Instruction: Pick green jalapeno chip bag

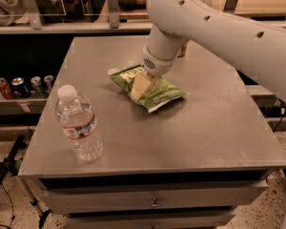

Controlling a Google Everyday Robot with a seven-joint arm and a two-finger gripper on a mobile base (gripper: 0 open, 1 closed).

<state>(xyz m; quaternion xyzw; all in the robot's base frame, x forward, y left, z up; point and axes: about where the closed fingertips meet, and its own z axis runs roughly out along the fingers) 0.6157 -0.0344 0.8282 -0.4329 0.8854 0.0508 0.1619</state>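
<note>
The claw (141, 86) is down on the green chip bag (166, 94), which lies flat near the middle of the bench (209, 132). I cannot tell how open it is. This seems the grasping step; next it must close firmly and lift.

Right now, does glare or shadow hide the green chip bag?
Camera view: dim, warm light, no glare on the crinkly green jalapeno chip bag; the gripper sits on its middle, covering part; a soft shadow lies along its near edge on the grey metal table; the clear plastic water bottle shows small highlights.
</note>
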